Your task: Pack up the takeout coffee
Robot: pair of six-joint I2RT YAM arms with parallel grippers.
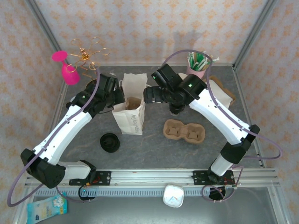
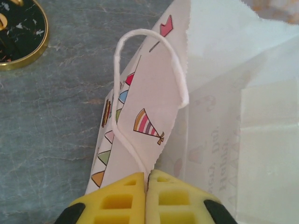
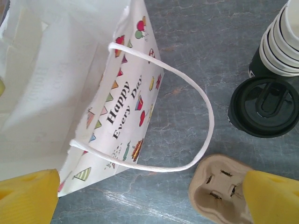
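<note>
The white-and-black left arm (image 1: 70,126) stretches forward from its base and leans inward, its dark wrist tipped downward. The left gripper (image 2: 147,179) has its two yellow ribbed fingers (image 2: 119,200) pressed together, with the top edge of a white paper bag (image 2: 140,93) pinched between their tips. The white-and-black right arm (image 1: 219,116) folds at its elbow and reaches inward. The right gripper (image 3: 149,196) points down with its yellow jaws spread wide, holding nothing between them.
</note>
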